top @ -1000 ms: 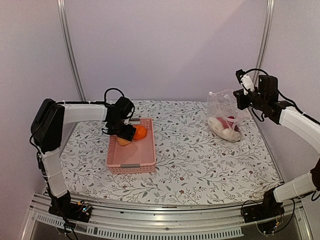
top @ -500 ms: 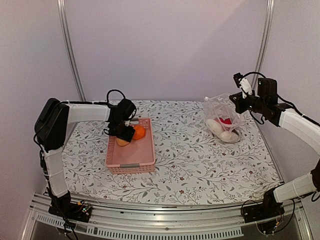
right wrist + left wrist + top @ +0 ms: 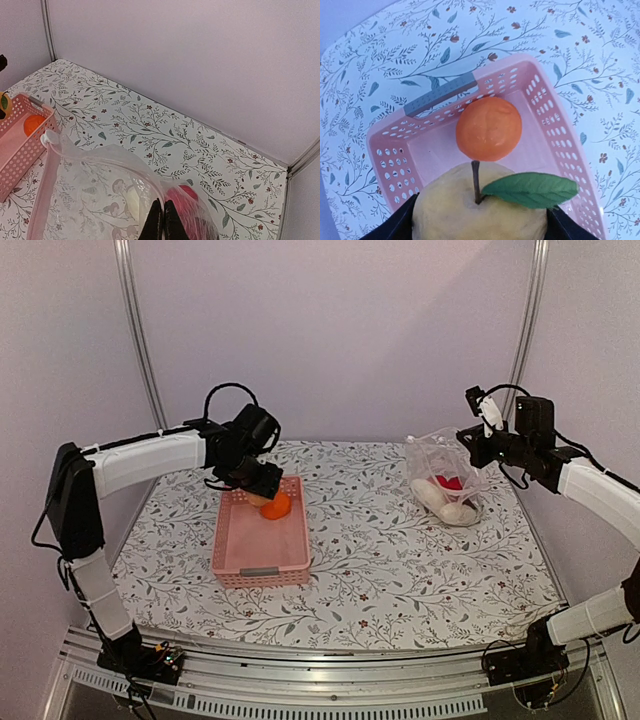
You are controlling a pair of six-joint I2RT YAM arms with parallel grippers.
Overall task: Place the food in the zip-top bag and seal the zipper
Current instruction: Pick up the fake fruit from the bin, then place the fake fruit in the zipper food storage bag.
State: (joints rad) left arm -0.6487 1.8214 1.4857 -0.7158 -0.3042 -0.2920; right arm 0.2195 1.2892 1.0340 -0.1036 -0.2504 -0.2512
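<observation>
Left tool clenched on yellow fruit, raised over pink basket; orange fruit lies in basket. Right tool pinched tight on zip-top bag rim, bag on worktop holding white and red food.

We see the zip-top bag as clear, glossy, crinkly plastic with a pale smooth zipper strip along its mouth, and the pink basket as matt moulded plastic pierced with slots, a grey matt handle on its end wall. The orange fruit looks like smooth, faintly dimpled matt plastic, and the yellow fruit has a duller, slightly rough skin with a smooth green leaf. The tabletop carries a matt printed floral covering, and the front rail is brushed metal.
</observation>
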